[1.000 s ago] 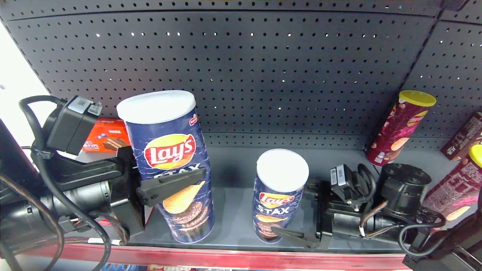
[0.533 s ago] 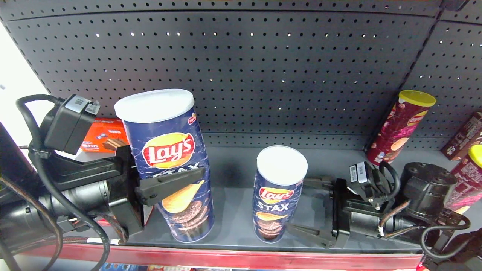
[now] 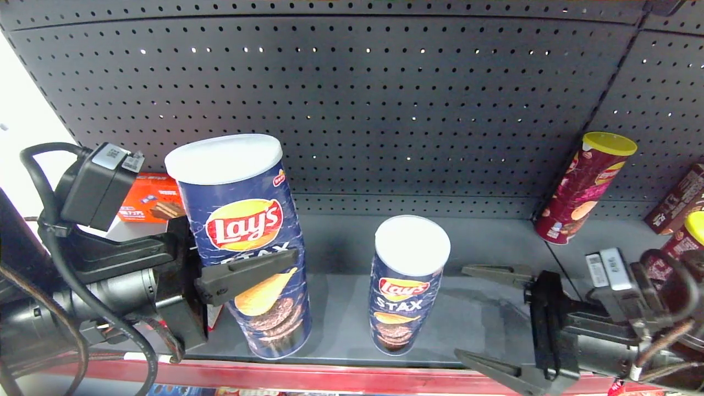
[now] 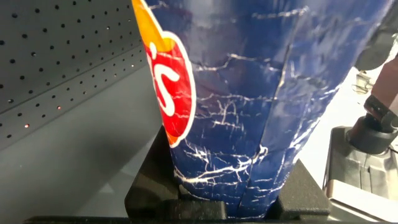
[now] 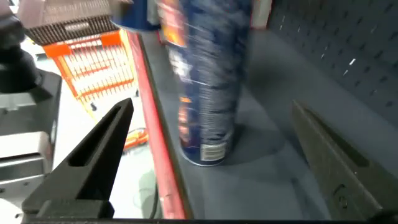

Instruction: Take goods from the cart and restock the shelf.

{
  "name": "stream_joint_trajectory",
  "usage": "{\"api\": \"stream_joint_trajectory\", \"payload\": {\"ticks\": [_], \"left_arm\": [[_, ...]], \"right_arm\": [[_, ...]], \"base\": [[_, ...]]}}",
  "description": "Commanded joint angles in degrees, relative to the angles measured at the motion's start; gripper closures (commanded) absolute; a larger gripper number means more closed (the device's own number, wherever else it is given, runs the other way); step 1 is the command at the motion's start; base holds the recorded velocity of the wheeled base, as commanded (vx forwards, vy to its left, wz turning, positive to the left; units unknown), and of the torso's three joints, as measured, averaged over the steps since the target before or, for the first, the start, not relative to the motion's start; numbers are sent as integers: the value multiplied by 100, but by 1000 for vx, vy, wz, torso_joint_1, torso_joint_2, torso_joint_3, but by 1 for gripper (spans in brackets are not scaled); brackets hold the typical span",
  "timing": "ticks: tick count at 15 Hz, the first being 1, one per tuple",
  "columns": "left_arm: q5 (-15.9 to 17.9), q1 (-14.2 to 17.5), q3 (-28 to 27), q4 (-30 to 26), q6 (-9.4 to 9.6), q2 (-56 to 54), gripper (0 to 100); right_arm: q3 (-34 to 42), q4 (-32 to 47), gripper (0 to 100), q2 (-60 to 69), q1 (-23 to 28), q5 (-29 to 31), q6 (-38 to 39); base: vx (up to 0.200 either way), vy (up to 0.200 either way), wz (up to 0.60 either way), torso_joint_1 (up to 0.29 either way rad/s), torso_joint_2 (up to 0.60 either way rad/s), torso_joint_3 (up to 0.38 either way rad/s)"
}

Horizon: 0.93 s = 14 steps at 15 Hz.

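Observation:
A tall blue chip can [image 3: 242, 242] with a white lid is at the shelf's front left, leaning slightly. My left gripper [image 3: 247, 258] is shut on its middle, one finger [image 3: 247, 269] across the front. In the left wrist view the can [image 4: 249, 93] rises from between the jaws of the left gripper [image 4: 230, 205]. A second blue chip can [image 3: 410, 286] stands upright mid-shelf with nothing holding it. My right gripper [image 3: 461, 312] is open, to the right of that can and apart from it. The right wrist view has the can [image 5: 208, 93] beyond the spread fingers [image 5: 93, 162].
The dark grey shelf [image 3: 341, 242] has a red front lip [image 3: 330, 377] and a pegboard back. An orange box [image 3: 151, 198] lies at the back left. A maroon can with a yellow lid [image 3: 586, 187] leans at the back right, with more maroon packs [image 3: 679, 198] beyond. An orange cart [image 5: 93, 56] stands below.
My right gripper, which had its fingers around the second can, has drawn back to the right and stands clear of it. The left gripper's can has hardly moved.

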<state>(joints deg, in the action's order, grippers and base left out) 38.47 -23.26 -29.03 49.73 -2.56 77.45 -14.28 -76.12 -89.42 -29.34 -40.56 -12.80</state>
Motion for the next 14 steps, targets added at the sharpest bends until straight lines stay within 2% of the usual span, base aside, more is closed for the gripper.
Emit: {"api": "stream_joint_trajectory", "payload": {"ticks": [1,6,11,14], "left_arm": [[2,-3,2,2,-8,-28,100],[2,-3,2,-7,1,-107,100],[-7,-12,-15,-33,1,-230,100],[-7,-21,134,-51,10,-336,100]], "right_arm": [[496,36,0,1076,34,22,50],[1392,1398,0,3352,482,769,322],[1375,4966,0,6349,517,2061,726],[1384,6636,0,8177,605,2878,1210]], "base": [[0,0,0,0,0,0],[0,0,0,0,0,0],[0,0,0,0,0,0],[0,0,0,0,0,0]]}}
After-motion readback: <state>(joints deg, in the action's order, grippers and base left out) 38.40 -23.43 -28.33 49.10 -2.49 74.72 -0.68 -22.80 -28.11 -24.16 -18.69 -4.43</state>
